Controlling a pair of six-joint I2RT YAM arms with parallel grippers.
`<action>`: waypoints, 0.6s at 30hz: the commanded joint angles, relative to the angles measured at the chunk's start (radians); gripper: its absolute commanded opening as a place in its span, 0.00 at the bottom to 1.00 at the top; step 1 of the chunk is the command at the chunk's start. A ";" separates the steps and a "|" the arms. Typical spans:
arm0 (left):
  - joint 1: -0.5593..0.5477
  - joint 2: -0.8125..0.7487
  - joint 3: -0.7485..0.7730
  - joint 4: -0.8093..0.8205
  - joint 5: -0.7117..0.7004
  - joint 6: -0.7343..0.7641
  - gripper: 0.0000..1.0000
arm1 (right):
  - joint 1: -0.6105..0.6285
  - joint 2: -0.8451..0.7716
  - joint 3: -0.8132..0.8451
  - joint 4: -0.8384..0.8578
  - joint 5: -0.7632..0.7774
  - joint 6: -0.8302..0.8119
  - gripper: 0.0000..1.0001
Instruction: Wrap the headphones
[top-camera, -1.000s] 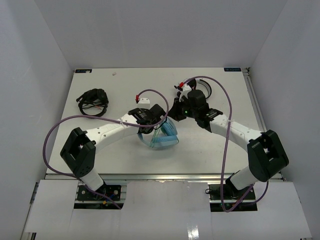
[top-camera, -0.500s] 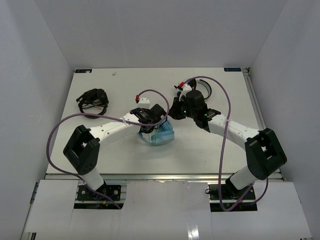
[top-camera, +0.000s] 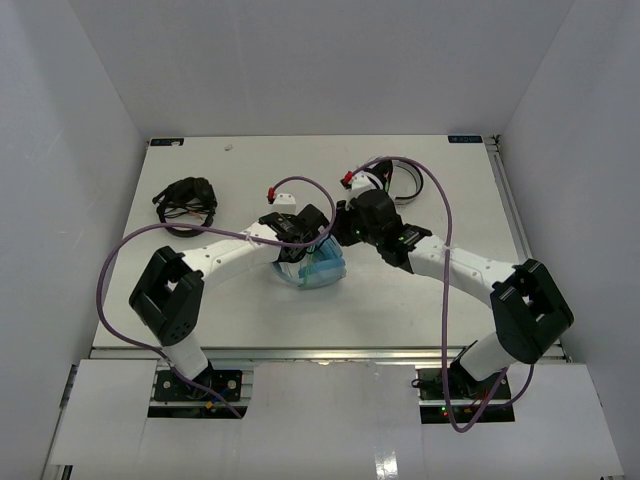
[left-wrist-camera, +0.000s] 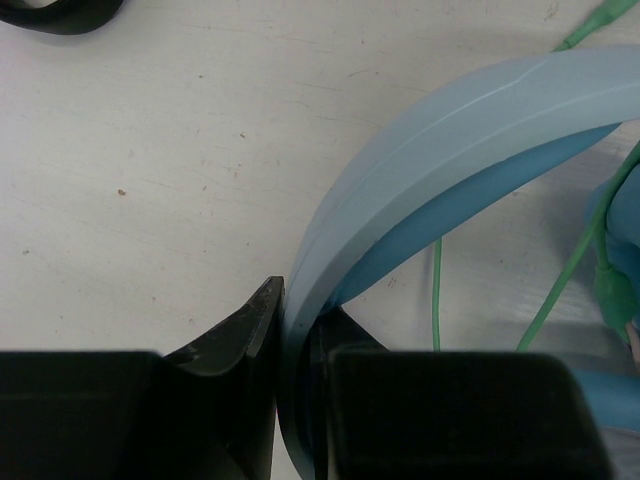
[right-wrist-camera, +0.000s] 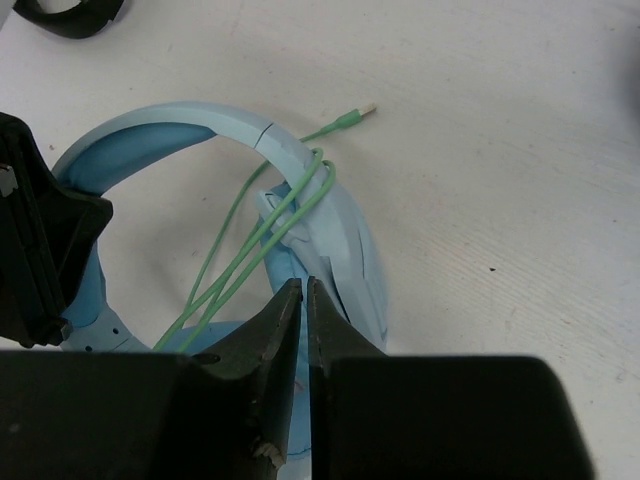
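Headphones (top-camera: 318, 268) are clamped at headband (left-wrist-camera: 420, 130) by left gripper (left-wrist-camera: 297, 322), steadied for cable (right-wrist-camera: 270, 235) winding by closed, seemingly empty right gripper (right-wrist-camera: 304, 298).

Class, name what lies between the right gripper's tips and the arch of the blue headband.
The headphones' green cable strands cross it, ahead of the right gripper; the right wrist view shows this.
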 joint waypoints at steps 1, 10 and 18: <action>0.012 0.007 -0.002 0.044 0.001 0.020 0.00 | -0.005 -0.066 -0.020 0.060 0.052 -0.027 0.13; 0.070 -0.071 0.044 0.066 0.073 0.067 0.00 | -0.006 -0.177 -0.088 0.059 0.027 -0.042 0.35; 0.121 -0.170 0.234 -0.011 0.142 0.136 0.00 | -0.027 -0.444 -0.246 0.119 0.037 -0.099 0.43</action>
